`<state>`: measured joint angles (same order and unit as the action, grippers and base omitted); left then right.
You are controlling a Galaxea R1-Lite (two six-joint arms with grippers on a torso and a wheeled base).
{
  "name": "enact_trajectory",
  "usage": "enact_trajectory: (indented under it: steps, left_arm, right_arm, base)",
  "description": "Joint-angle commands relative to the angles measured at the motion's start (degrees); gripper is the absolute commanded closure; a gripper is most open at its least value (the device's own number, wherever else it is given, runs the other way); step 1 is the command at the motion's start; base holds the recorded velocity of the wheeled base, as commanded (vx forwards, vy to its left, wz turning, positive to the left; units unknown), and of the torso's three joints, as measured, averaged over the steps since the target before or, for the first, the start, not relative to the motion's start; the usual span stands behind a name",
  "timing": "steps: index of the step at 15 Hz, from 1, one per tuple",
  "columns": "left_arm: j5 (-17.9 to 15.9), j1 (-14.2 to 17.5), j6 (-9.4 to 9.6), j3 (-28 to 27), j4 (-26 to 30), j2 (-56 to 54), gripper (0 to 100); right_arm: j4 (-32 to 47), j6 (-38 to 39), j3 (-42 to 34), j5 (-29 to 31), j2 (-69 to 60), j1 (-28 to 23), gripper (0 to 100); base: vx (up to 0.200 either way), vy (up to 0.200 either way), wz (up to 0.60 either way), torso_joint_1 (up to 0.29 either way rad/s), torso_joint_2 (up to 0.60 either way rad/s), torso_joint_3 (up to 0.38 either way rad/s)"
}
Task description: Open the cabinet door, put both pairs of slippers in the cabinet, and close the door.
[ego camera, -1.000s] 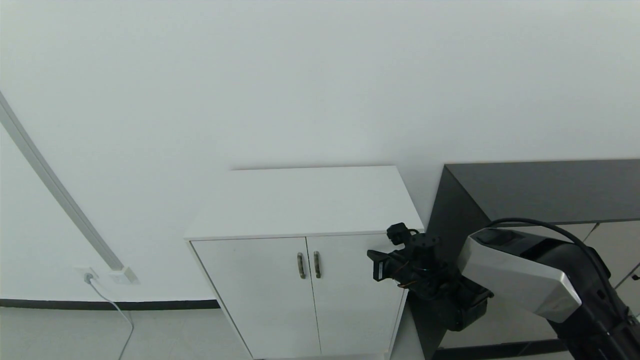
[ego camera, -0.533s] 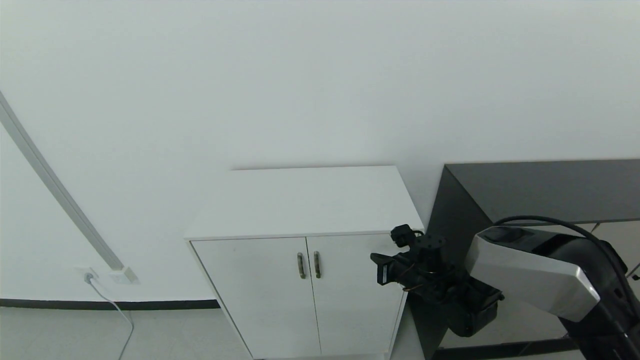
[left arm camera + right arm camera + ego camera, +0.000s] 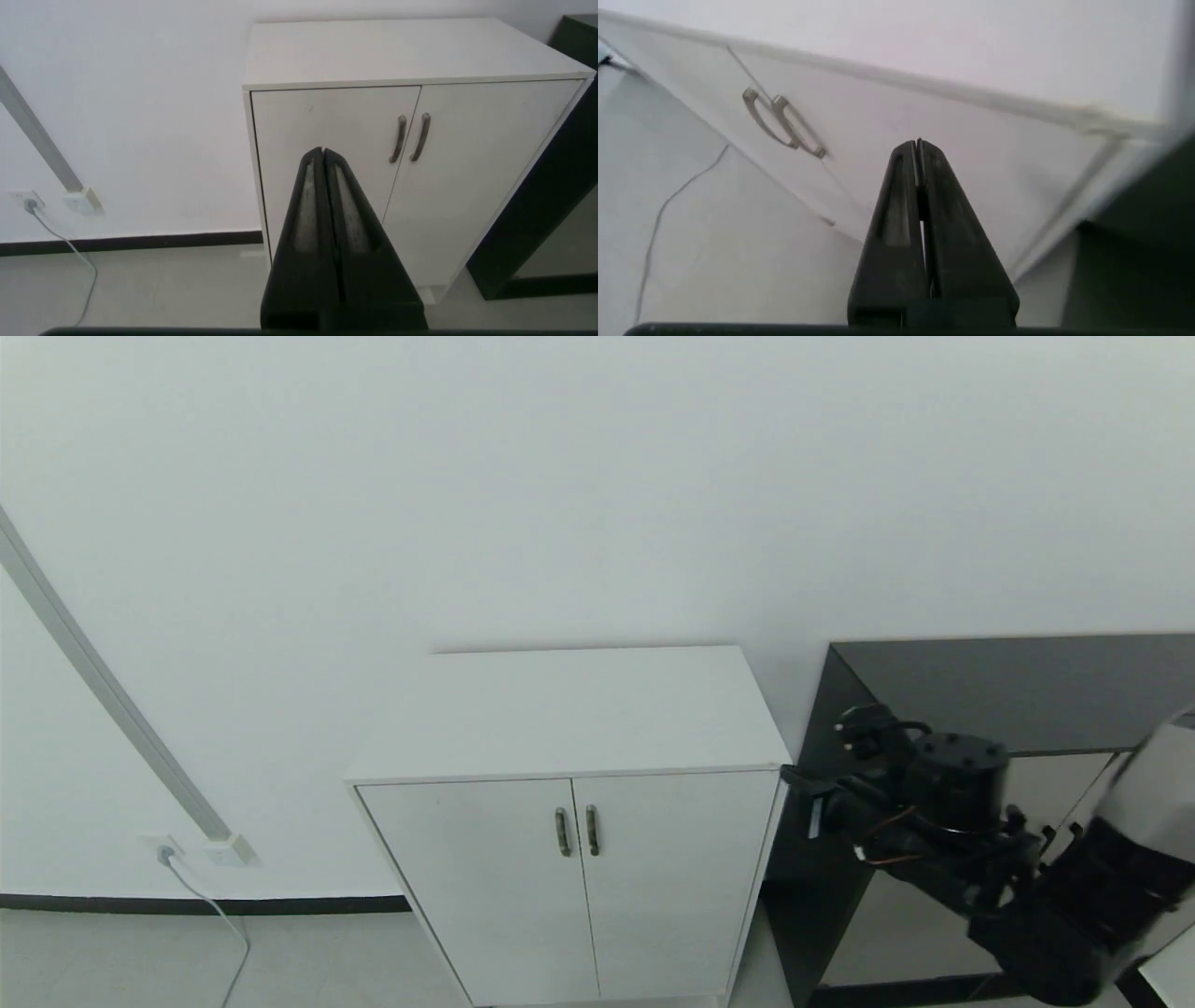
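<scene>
1. Right, the room first: I see a plain white wall (image 3: 597, 476) and a pale floor (image 3: 187, 961) under a black skirting strip (image 3: 187, 903). A wall socket (image 3: 163, 847) has a grey cable (image 3: 224, 919) trailing down to the floor, and a slanted white conduit strip (image 3: 93, 672) runs down to a small box just beside the socket.
2. A dark glossy unit (image 3: 1008, 691) stands just beside the cabinet (image 3: 560, 709) on its right.
3. The left gripper (image 3: 323, 159) has its jaws pressed flat together, holding nothing. It faces the cabinet front, well apart from it.
4. The right gripper (image 3: 918, 154) likewise has its jaws closed on nothing. In the head view it sits just beside the cabinet's upper right front corner, in front of the dark unit. I cannot tell whether it touches the edge.
5. The cabinet is white and stands on the floor against the wall. Its two doors (image 3: 672, 877) are both shut, meeting at a thin seam. Two upright metal handles (image 3: 562, 832) sit side by side at that seam.
</scene>
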<state>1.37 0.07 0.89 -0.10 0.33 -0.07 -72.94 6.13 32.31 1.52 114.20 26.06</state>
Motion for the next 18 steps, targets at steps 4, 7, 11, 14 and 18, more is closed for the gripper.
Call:
enact_trajectory:
  steps: [4, 7, 11, 14, 18]
  left_arm:
    - [0.0, 0.0, -0.01, 0.0, 0.0, 0.1, 100]
    - [0.0, 0.0, -0.01, 0.0, 0.0, 0.1, 100]
    - [0.0, 0.0, -0.01, 0.0, 0.0, 0.1, 100]
    - [0.0, 0.0, -0.1, 0.0, 0.0, 0.1, 100]
    - [0.0, 0.0, -0.1, 0.0, 0.0, 0.1, 100]
  right_arm:
    - [10.0, -9.4, -27.6, 4.6, -39.3, -14.8, 100]
    - [31.1, -10.2, -29.8, 4.5, -56.9, -17.0, 100]
    - [54.8, -7.3, -29.8, 2.2, -76.2, -17.0, 100]
    - [68.2, -4.5, -29.8, 2.1, -88.7, -16.9, 100]
    - [75.7, -4.5, -29.8, 2.2, -99.8, -16.8, 100]
  base:
    - [0.0, 0.0, 0.0, 0.0, 0.0, 0.0]
    - [0.0, 0.0, 0.0, 0.0, 0.0, 0.0]
    - [0.0, 0.0, 0.0, 0.0, 0.0, 0.0]
    - [0.0, 0.0, 0.0, 0.0, 0.0, 0.0]
    - [0.0, 0.0, 0.0, 0.0, 0.0, 0.0]
